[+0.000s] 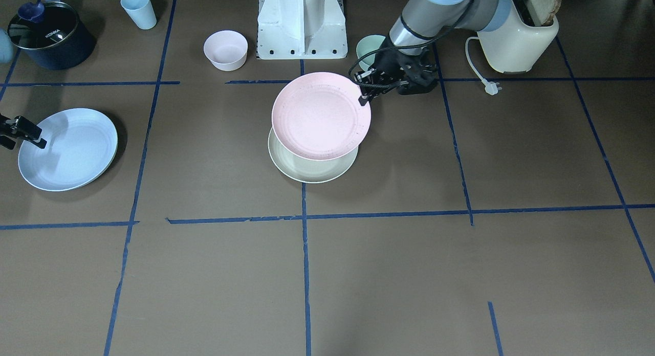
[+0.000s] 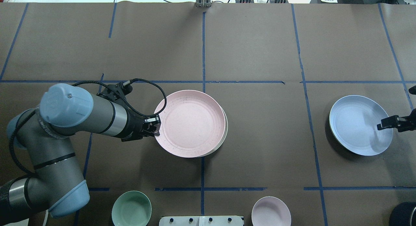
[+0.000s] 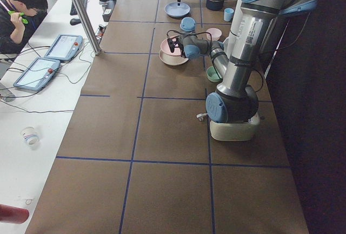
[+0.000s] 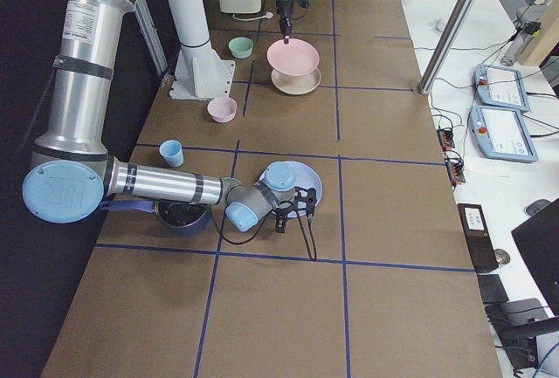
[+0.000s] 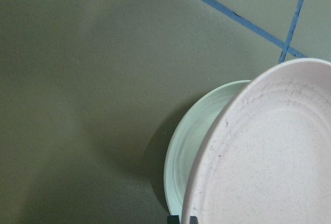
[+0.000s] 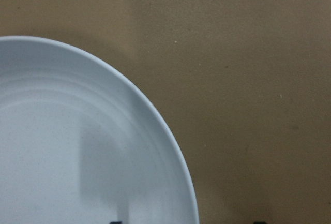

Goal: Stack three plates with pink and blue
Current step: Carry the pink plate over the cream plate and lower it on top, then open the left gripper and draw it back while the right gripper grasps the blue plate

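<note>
Pink plate (image 2: 190,123) is up in the air, hanging over the cream plate (image 2: 226,130), which lies flat on the worktop (image 2: 260,144). From overhead the pink one covers nearly all of it, with only a thin cream crescent peeking out at 3 to 4 o'clock. The side view shows a clear gap between the two.

The left tool (image 2: 155,127) has it. It sits at the pink plate's 9 o'clock, jaws pinched tight on the rim and carrying the plate on that one edge (nothing else in its grip).

Over at 3 o'clock from that pair, well apart, the blue plate (image 2: 359,128) rests on the worktop. The right tool (image 2: 385,125) is at this plate's own 3 o'clock edge. The right wrist view shows the jaws spread wide with the rim running between them, one finger over the plate, one outside it, and nothing gripped.

Toward the robot's base, a green bowl (image 2: 131,208) sits at the pink plate's 7 o'clock and a pink bowl (image 2: 271,211) at its 5 o'clock.
</note>
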`<state>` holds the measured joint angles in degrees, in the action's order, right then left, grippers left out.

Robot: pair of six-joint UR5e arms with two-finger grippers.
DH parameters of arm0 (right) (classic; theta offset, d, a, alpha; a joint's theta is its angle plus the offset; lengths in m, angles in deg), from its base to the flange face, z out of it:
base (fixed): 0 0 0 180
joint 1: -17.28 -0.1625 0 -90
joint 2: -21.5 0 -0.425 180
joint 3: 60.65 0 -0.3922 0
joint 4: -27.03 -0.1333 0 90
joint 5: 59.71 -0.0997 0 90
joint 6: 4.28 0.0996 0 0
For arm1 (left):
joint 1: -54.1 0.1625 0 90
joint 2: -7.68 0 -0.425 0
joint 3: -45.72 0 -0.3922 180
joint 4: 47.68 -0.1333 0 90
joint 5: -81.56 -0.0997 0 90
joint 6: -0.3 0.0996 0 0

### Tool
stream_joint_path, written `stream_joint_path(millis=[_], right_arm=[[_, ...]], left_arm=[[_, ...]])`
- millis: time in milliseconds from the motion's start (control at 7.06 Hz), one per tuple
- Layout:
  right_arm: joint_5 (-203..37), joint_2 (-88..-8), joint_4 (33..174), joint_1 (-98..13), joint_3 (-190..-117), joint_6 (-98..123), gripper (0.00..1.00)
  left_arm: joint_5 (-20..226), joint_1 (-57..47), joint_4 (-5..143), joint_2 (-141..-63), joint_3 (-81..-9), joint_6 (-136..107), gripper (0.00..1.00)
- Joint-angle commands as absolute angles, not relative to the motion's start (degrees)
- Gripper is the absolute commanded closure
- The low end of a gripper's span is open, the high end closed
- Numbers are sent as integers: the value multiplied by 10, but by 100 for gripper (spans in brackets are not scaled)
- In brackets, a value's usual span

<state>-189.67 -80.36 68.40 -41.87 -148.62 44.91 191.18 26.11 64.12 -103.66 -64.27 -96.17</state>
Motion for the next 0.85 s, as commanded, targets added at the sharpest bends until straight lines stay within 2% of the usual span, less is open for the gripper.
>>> stream_joint_path(millis=[0, 283, 425, 708], right_arm=[[-1897, -804, 683, -419, -1488, 449, 12], [-1897, -804, 683, -420, -1490, 449, 12], [-1897, -805, 683, -420, -1489, 449, 11], [-1897, -804, 683, -419, -1488, 449, 12]], left_arm=[[1902, 277, 642, -1055, -613, -968, 100], [1902, 277, 643, -1056, -614, -968, 99], [1903, 275, 646, -1055, -615, -966, 1], [1890, 272, 646, -1055, -624, -967, 0]])
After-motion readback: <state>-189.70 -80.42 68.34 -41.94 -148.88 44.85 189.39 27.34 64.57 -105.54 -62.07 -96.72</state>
